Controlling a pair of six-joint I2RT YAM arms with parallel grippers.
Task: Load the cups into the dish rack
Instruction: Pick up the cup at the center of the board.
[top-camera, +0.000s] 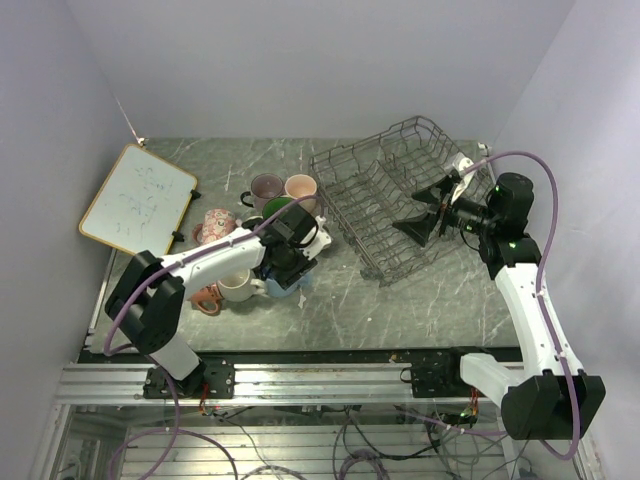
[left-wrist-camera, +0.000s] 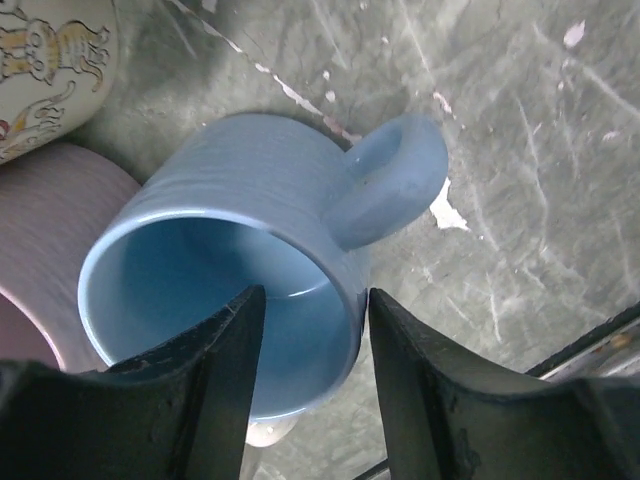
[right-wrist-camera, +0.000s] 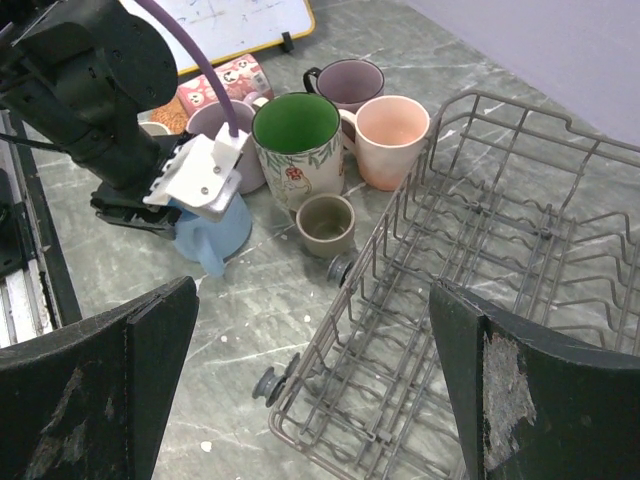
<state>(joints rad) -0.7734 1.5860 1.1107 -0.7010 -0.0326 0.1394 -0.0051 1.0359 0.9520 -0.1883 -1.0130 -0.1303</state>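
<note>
My left gripper (left-wrist-camera: 310, 300) is open and straddles the rim of a light blue mug (left-wrist-camera: 250, 190), which stands upright on the table. One finger is inside the mug; the other touches its outer wall beside the handle. The same mug shows in the top view (top-camera: 290, 283) and the right wrist view (right-wrist-camera: 215, 235). The grey wire dish rack (top-camera: 385, 200) holds no cups. My right gripper (right-wrist-camera: 312, 290) is wide open and empty, hovering over the rack. The other cups cluster left of the rack.
Green-lined (right-wrist-camera: 295, 125), peach (right-wrist-camera: 392, 140), mauve (right-wrist-camera: 348, 80), small olive-brown (right-wrist-camera: 326, 225) and pink (left-wrist-camera: 50, 220) mugs crowd round the blue one. A cream printed mug (left-wrist-camera: 50, 70) is close by. A whiteboard (top-camera: 138, 200) stands at far left.
</note>
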